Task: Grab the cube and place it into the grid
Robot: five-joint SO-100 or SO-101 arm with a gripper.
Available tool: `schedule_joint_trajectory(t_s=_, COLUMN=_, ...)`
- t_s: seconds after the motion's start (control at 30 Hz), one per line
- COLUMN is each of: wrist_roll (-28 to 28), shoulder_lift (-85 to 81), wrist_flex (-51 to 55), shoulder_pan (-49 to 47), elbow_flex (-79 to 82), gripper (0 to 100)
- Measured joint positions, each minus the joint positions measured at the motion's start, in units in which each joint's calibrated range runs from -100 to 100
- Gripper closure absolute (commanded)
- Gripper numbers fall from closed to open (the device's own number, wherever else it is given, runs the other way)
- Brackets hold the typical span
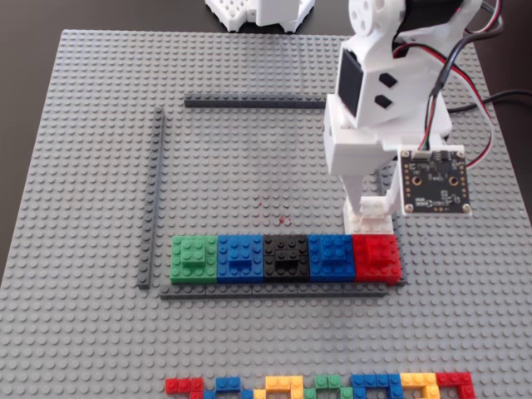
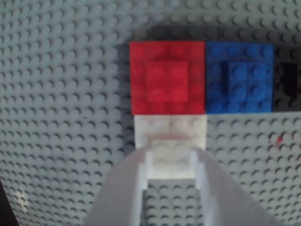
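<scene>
Beside the red block (image 2: 168, 77) sits the cube (image 2: 170, 136) (touching it). Gripper (image 2: 171, 160) fingers clamp the cube on the grid (image 1: 249, 158).

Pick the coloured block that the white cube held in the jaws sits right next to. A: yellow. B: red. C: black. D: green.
B: in the wrist view the white cube, between the jaws of the gripper, touches the edge of the red block; the fixed view shows it beside the red end of the row, inside the grid.
</scene>
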Motion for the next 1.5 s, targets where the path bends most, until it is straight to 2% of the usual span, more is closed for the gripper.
schedule_joint_trajectory(t_s=0.7, wrist_roll=0.5, shoulder_lift=-1.3, wrist_flex=-0.9, shoulder_pan=0.3, elbow_flex=2.5, gripper=80)
schedule_joint_trajectory(t_s=1.17, wrist_roll=0.5, shoulder_lift=-3.2, wrist_flex=0.0, shoulder_pan=0.6, elbow_flex=3.1, gripper=80)
schedule_joint_trajectory(t_s=1.43, wrist_roll=1.2, shoulder_lift=-11.3, wrist_flex=1.8, shoulder_pan=0.6, elbow_flex=3.1, gripper=81)
schedule_joint_trajectory(t_s=1.5, wrist_roll=1.8, shoulder_lift=-14.8, wrist_flex=2.2, shoulder_pan=0.6, elbow_flex=3.4, gripper=89)
